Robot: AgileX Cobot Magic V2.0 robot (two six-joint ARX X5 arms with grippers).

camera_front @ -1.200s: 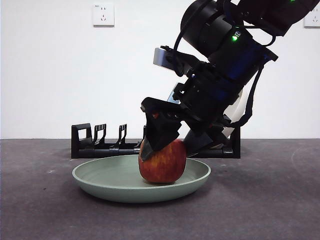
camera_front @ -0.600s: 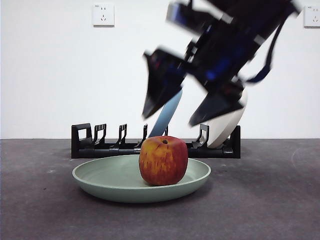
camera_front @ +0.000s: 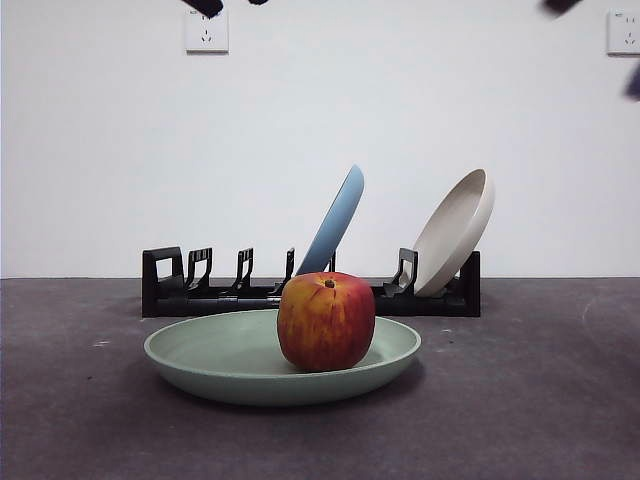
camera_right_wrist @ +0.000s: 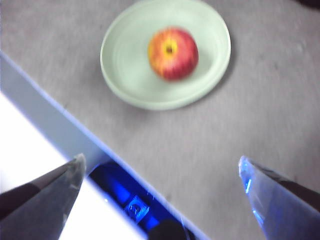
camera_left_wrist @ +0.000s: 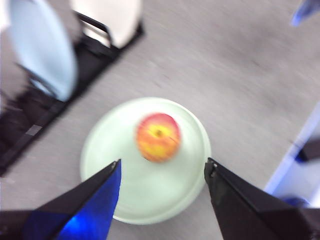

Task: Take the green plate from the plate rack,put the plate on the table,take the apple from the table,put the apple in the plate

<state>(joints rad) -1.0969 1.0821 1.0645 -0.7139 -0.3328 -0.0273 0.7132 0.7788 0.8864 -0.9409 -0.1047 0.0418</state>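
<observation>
Apple (camera_front: 326, 321) now sat freed inside the green plate (camera_front: 215, 362); both pincers, jaws spread and empty, had lifted well clear, so the task looked complete.

Looks like test room or lab, not home. Bare white wall (camera_front: 120, 150) with two sockets (camera_front: 206, 30). Plain grey table (camera_front: 540, 400). Only rack (camera_front: 200, 290), plates, one apple (camera_front: 326, 321) set out.

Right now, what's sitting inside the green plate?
Only the apple rests in the green plate, upright and untouched by either gripper. The patch of plate directly under the apple is covered, so I cannot see it.
</observation>
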